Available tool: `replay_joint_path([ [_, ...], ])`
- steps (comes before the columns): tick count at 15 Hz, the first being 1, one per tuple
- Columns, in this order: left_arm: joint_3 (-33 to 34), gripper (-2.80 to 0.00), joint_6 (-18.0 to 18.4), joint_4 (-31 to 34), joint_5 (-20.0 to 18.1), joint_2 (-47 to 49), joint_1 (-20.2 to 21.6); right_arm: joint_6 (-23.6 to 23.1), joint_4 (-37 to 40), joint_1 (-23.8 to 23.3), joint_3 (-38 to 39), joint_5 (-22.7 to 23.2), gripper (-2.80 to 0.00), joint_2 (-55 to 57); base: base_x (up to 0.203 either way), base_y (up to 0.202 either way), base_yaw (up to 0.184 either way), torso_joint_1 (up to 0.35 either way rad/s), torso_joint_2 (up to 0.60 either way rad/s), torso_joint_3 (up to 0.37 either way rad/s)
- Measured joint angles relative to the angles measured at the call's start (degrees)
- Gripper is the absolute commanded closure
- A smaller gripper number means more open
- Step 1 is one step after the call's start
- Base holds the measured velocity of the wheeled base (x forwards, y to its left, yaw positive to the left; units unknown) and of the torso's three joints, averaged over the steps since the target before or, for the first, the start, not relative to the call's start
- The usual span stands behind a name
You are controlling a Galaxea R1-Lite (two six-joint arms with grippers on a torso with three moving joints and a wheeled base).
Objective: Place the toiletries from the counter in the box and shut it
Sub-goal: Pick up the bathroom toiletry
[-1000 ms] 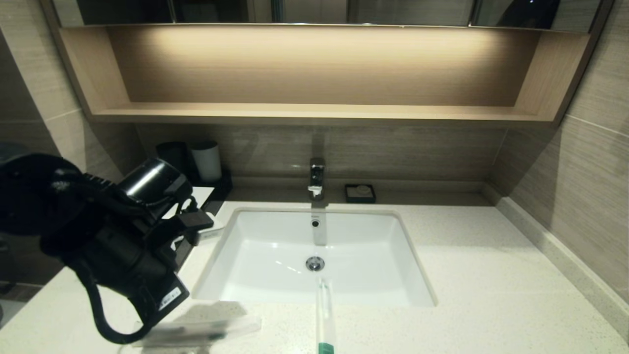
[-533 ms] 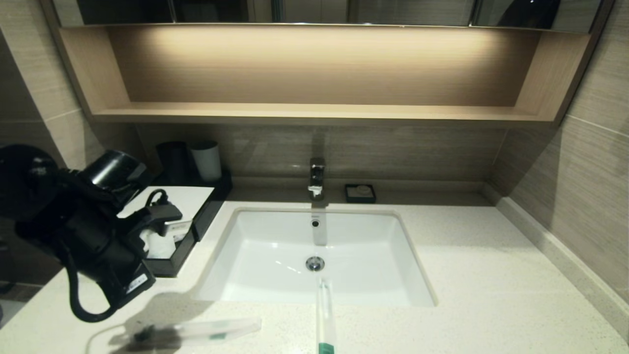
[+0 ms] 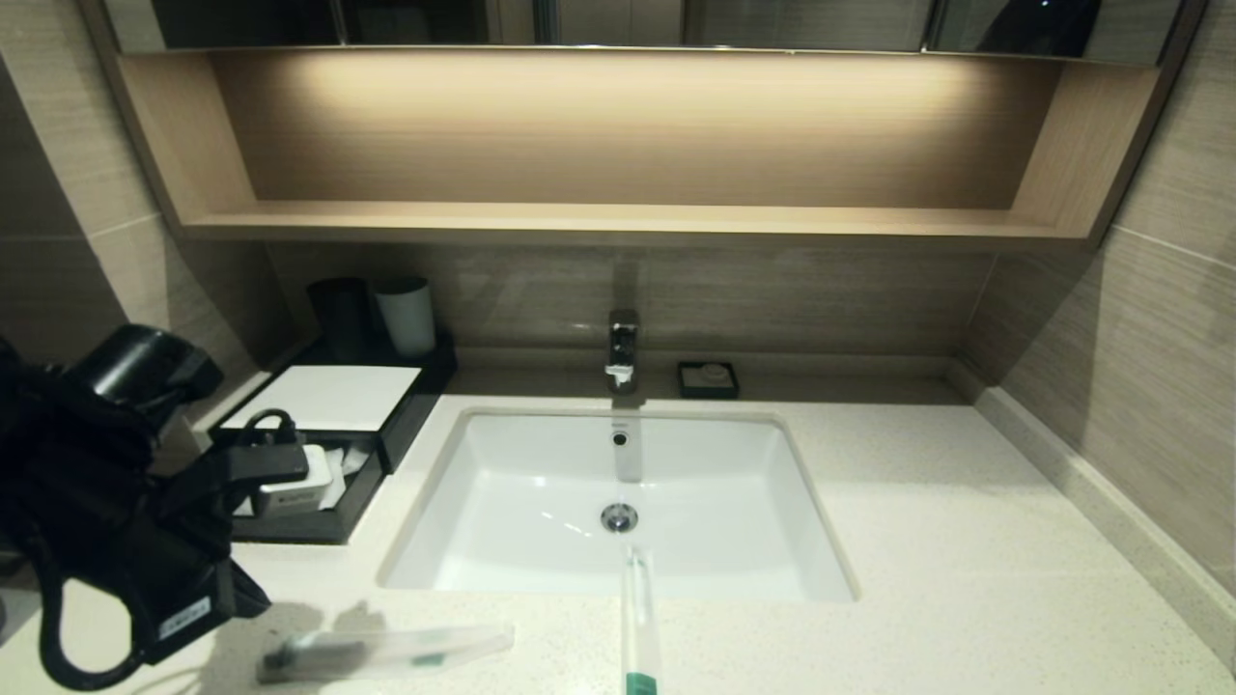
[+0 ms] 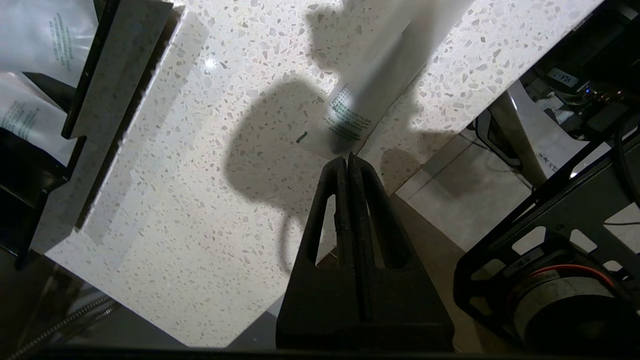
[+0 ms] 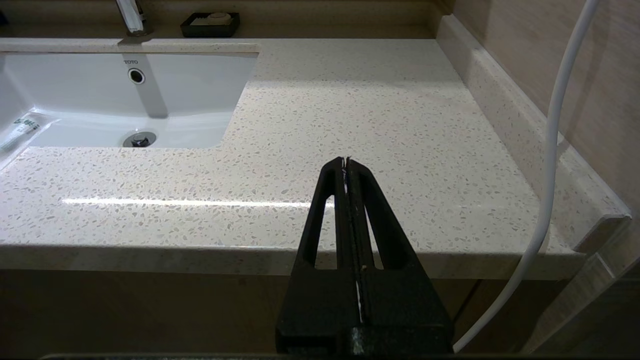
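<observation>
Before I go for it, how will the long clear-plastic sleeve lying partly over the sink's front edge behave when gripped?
The long clear-plastic sleeve with the green end looks slim and light, so probably easy to lift. Its film wrapper is glossy, so it may slip or crinkle between closed fingers. One end overhangs the white sink basin, so a push could likely tip it in.

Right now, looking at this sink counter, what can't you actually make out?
- What lies in the box's open drawer: head view, left arm covers most of it.
- Left gripper: head view, partly hidden behind the arm's own body.
- Upright sleeve: head view, bottom edge cuts it off.
- Print on the flat sleeve: left wrist view, blurred.
- Dish contents: head view, too small.
</observation>
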State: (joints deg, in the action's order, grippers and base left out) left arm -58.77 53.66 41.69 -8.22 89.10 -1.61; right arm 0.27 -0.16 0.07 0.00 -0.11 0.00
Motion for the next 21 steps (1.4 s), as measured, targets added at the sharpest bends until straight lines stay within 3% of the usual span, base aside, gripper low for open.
replay_joint_path([
  [3,0.51,0.00,9.28,0.01,-2.86,0.30,4.77,0.00,0.01,0.00,0.00,0.01,0.00,0.00,0.000,0.000,0.000,0.000,0.00,0.000],
  [8,2.16,0.00,17.84,0.10,-3.06,1.50,6.71,-0.02,0.02,0.00,0.00,0.03,0.00,0.00,0.000,0.000,0.000,0.000,0.00,0.000],
  [15,0.94,0.00,18.12,-0.82,-3.14,5.45,6.39,0.00,0.00,0.00,0.00,0.01,0.00,0.00,0.000,0.000,0.000,0.000,0.00,0.000],
  [16,0.56,-2.80,18.06,-0.88,-3.19,6.03,6.15,0.00,0.00,0.00,0.00,0.01,0.00,0.00,0.000,0.000,0.000,0.000,0.00,0.000],
  [21,0.50,-2.80,18.01,-0.89,-3.72,8.11,4.25,0.00,0.00,0.00,0.00,0.00,0.00,0.00,0.000,0.000,0.000,0.000,0.00,0.000],
])
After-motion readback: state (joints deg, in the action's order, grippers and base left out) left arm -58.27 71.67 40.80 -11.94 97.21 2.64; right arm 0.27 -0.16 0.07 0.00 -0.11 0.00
